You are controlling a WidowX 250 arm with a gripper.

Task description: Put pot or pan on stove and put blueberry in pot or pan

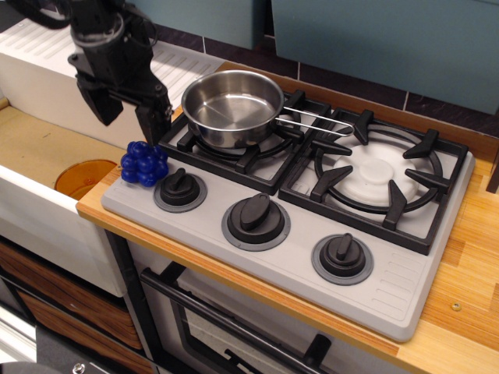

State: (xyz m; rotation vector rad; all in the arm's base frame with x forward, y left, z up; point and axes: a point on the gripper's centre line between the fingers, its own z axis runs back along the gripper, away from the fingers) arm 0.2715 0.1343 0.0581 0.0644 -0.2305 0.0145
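Saucepan (pixel 232 107) is sitting on the left burner grate of the stove (pixel 296 210), empty and shiny inside, with its thin wire handle pointing right toward the other burner. Blueberry (pixel 143 163) isn't in it though; it's parked at the far left corner of the grey cooktop, just beside the leftmost knob (pixel 179 188), right near the edge of the wooden worktop (pixel 460 257). My pincer (pixel 129 115) hangs just above and slightly behind the berry, spread wide with nothing between the two black fingers (pixel 153 121), and the right one comes down almost to the top of the blue cluster. Can't tell from this angle whether it's actually touching or just lined up in front of it. The other finger is further left, out over the sink area. Down in that sink (pixel 39 148) there's an orange disc (pixel 84 178) lying flat, partly hidden by the white front wall. Right burner is bare, white disc showing under the black grate, and the middle knob (pixel 256 218) and right knob (pixel 342 256) sit along the front of the cooktop.
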